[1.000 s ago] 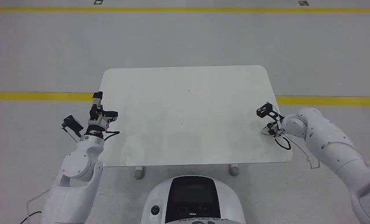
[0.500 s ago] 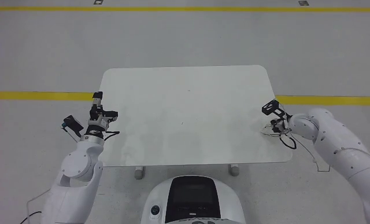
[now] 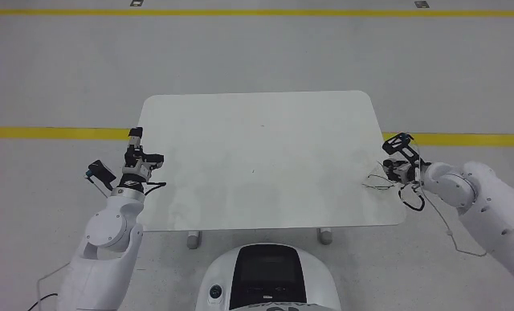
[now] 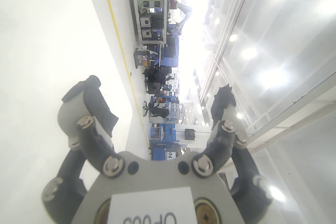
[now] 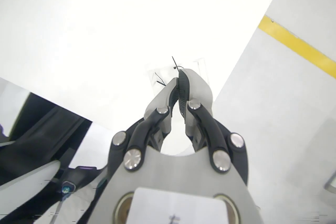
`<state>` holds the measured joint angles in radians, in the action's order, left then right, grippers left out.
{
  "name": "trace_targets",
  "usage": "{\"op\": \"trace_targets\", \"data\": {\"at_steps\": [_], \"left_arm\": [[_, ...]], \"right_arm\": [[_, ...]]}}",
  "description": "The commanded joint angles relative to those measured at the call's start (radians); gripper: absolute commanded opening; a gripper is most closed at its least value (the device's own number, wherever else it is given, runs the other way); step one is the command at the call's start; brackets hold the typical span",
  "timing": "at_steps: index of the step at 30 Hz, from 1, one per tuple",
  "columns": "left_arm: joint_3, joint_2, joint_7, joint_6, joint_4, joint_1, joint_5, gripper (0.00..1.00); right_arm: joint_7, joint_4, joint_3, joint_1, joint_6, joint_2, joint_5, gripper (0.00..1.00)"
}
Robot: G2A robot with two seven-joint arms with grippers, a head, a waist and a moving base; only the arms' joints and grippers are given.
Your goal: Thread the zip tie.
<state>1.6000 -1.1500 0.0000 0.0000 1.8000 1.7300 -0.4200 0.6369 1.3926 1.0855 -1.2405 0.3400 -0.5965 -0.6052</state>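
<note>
A thin black zip tie lies at the right edge of the white table. In the right wrist view its strands lie beyond the tips of my right gripper, which is shut and raised above the tabletop. From above, the right gripper sits at the table's right edge, beside the tie. My left gripper stands open at the table's left edge, holding nothing. In its own wrist view the left gripper points away from the table toward the room.
A faint clear plastic sheet lies on the table under the zip tie. Yellow floor lines run past both sides of the table. The table's right edge is close beside the right gripper.
The right arm has lifted, its gripper staying shut. The zip tie has barely shifted. The left arm has kept still.
</note>
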Motion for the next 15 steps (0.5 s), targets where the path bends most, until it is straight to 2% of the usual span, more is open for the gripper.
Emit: {"op": "trace_targets", "data": {"at_steps": [1,5,9,15], "left_arm": [[0.000,0.000,0.000,0.000,0.000,0.000,0.000,1.00],[0.000,0.000,0.000,0.000,0.000,0.000,0.000,1.00],[0.000,0.000,0.000,0.000,0.000,0.000,0.000,1.00],[0.000,0.000,0.000,0.000,0.000,0.000,0.000,1.00]], "right_arm": [[-0.001,-0.007,0.038,-0.030,0.000,0.009,0.097,0.00],[0.014,0.003,0.079,-0.068,0.000,0.025,0.255,0.00],[0.025,0.010,0.092,-0.087,0.000,0.037,0.325,0.00],[0.037,0.025,0.088,-0.096,0.000,0.046,0.317,0.00]]}}
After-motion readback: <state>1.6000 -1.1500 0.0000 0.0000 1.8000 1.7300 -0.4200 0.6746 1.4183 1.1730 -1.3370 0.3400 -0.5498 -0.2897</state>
